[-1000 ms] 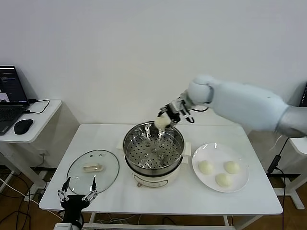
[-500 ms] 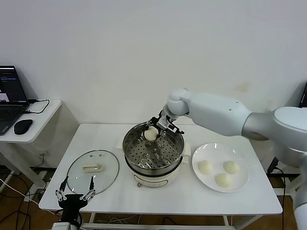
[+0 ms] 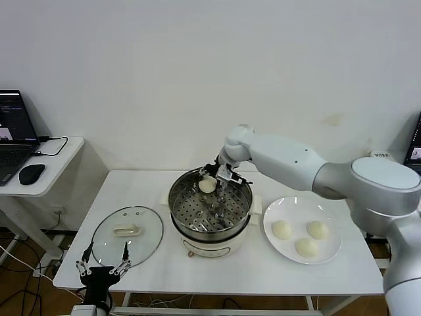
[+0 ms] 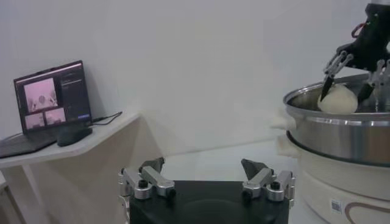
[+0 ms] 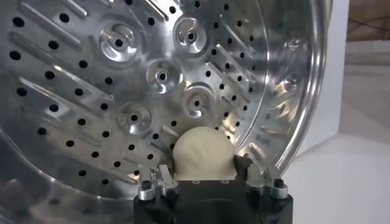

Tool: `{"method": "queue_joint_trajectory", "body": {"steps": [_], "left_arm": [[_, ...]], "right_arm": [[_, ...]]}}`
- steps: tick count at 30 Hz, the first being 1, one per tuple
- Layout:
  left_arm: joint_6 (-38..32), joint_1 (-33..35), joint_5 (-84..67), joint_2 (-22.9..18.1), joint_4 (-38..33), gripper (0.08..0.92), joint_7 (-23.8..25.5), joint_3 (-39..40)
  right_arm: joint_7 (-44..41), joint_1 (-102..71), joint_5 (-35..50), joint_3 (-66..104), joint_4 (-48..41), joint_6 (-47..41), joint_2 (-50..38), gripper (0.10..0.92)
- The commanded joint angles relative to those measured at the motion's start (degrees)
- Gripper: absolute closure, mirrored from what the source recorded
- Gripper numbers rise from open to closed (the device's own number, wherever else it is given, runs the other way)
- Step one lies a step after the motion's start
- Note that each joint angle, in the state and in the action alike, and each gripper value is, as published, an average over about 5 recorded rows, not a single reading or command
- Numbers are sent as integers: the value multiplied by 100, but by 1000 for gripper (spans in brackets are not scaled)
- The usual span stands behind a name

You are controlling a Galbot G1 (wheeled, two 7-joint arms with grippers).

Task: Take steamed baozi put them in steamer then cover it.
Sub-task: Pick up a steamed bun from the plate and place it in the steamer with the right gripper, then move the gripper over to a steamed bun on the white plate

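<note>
From the head camera I see my right gripper (image 3: 212, 182) inside the steamer (image 3: 210, 212) at the far rim, its fingers around one bun (image 3: 207, 186). Three buns (image 3: 306, 247) lie on the plate (image 3: 332, 251). The lid (image 3: 127, 232) lies left of the steamer. From the left wrist I see my left gripper (image 4: 206, 179) spread wide and holding nothing, parked in the air by the table edge. From the right wrist, the bun (image 5: 203, 153) sits between the fingers, touching the perforated tray (image 5: 122, 91); I cannot tell whether they still squeeze it.

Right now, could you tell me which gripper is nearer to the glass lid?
Left. The left gripper hangs just off the table's front edge, above and in front of the lid. The right gripper is over the steamer's far side, with a baozi between its fingers.
</note>
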Motion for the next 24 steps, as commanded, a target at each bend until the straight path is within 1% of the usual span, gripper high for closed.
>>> {"method": "queue_joint_trajectory", "body": {"steps": [1,3,6,9,12,14,19,22,24], "left_arm": [[1,15,9,-9,-17,177,1,-3],[1,22,12,-15,-28,177,1,-2],[3,31,15,-16,-47,177,1,-1],[5,29,18,-9,-68,177,4,6],[9,10,18,5,-82,177,6,19],[12,-4,17,25,-84,177,10,30],[22,-51,-1,117,-85,177,16,39],[28,-86,-21,175,-79,177,17,47],[30,-105,-32,211,-68,177,17,58]], "right_arm": [[59,-56,-210,72,-174,193,74,347],[41,11,-19,35,-101,164,34,294],[-140,300,715,-141,205,-117,-117,228],[-507,782,1842,-443,781,-848,-410,206],[-911,1245,2779,-641,1500,-1868,-871,203],[-1128,1469,3087,-673,1916,-2520,-1225,203],[-1423,1890,3476,-713,2713,-4015,-2202,203],[-1446,2056,3750,-807,3157,-4565,-2789,203],[-1418,2091,3889,-876,3450,-4781,-3203,203]]}}
